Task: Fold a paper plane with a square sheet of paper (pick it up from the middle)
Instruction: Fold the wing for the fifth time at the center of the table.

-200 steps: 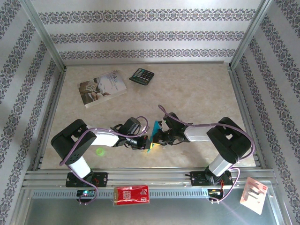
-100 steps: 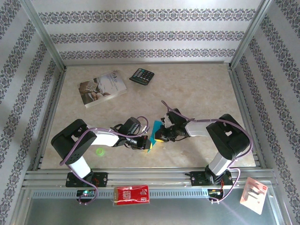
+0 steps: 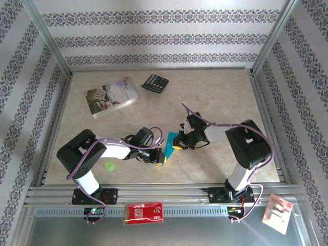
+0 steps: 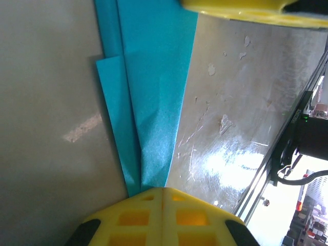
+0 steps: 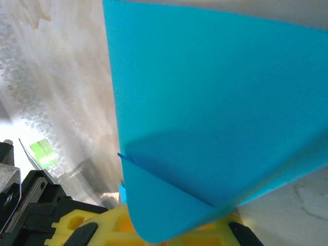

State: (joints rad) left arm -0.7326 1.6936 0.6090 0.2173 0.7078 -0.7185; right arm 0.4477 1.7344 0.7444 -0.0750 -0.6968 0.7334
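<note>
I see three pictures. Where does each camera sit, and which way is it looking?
Top external: above and behind the arms, looking down on the table; the left arm and right arm show, bases nearest.
Left wrist: on the left arm, looking along the left fingers at the folded blue paper.
Right wrist: on the right arm, looking over the right fingers, close on the same paper.
Shared: both wrist views show that paper, each from a pinched end.

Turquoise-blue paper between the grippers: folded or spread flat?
Folded. In the left wrist view, the thin turquoise-blue paper shows overlapping layers and lengthwise creases, narrowing towards the left gripper.
</note>
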